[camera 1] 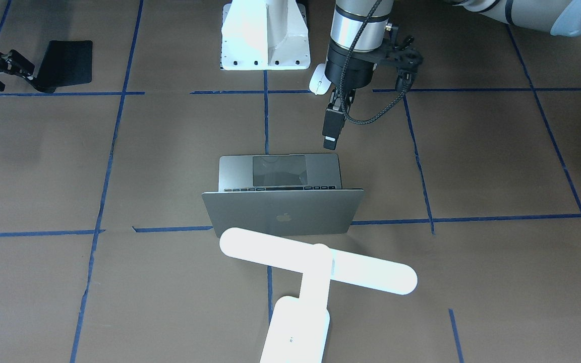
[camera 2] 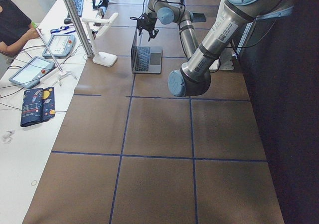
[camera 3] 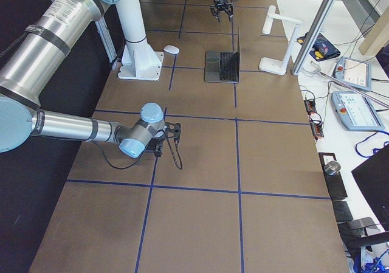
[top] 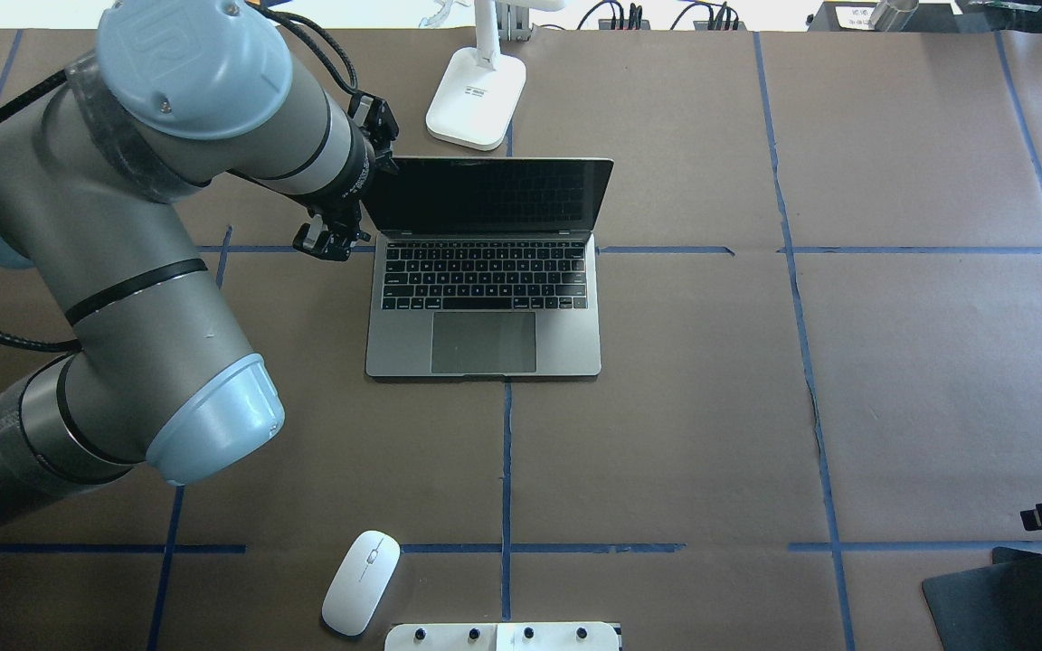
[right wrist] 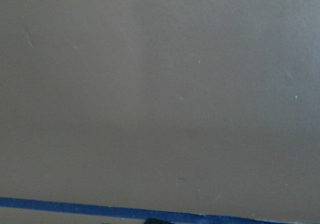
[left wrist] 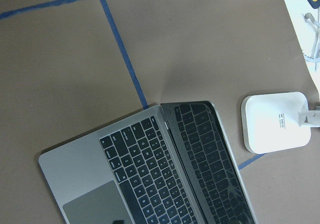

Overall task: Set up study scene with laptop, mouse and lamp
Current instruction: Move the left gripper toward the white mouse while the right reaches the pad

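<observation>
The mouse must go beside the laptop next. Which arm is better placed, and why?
Probably the left: the mouse lies on its half, and the left arm hovers by the laptop; the right arm sits at the far right edge.

One camera looks down over my shoulders at the table (top: 711, 407), one faces me steeply from across it, two look along it from its ends, all four sharing the laptop (top: 483, 298) my left wrist camera sees close up; my right wrist camera shows table surface, very near.
</observation>
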`<action>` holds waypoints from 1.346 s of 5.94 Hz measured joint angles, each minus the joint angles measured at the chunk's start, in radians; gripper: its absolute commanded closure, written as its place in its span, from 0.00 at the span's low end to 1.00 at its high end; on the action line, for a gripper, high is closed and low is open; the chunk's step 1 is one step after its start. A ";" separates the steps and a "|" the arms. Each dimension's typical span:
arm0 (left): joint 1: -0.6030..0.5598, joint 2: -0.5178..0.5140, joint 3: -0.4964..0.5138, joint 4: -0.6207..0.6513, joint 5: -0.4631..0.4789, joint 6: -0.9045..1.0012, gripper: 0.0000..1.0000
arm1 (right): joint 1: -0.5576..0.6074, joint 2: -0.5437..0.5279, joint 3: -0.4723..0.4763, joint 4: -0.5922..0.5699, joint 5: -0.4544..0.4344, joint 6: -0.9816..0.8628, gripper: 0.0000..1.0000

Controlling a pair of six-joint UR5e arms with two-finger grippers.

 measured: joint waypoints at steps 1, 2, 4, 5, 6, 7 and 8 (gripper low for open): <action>0.000 0.003 -0.001 0.000 0.000 0.001 0.25 | -0.069 -0.005 -0.016 0.035 -0.037 0.065 0.04; 0.000 0.003 -0.001 0.000 0.000 0.001 0.25 | -0.142 -0.006 -0.029 0.049 -0.097 0.093 0.06; -0.001 0.004 -0.001 0.001 0.000 0.001 0.25 | -0.213 -0.002 -0.091 0.104 -0.145 0.141 0.71; -0.001 0.004 -0.001 0.001 0.000 0.001 0.25 | -0.229 0.001 -0.104 0.133 -0.146 0.181 1.00; -0.002 0.005 -0.001 0.002 0.000 0.001 0.25 | -0.242 0.003 -0.107 0.158 -0.144 0.199 1.00; -0.002 0.007 -0.001 0.002 0.001 0.001 0.25 | -0.249 0.003 -0.107 0.180 -0.141 0.204 1.00; -0.001 0.009 -0.001 0.001 0.002 0.001 0.25 | -0.250 0.002 -0.104 0.194 -0.140 0.205 1.00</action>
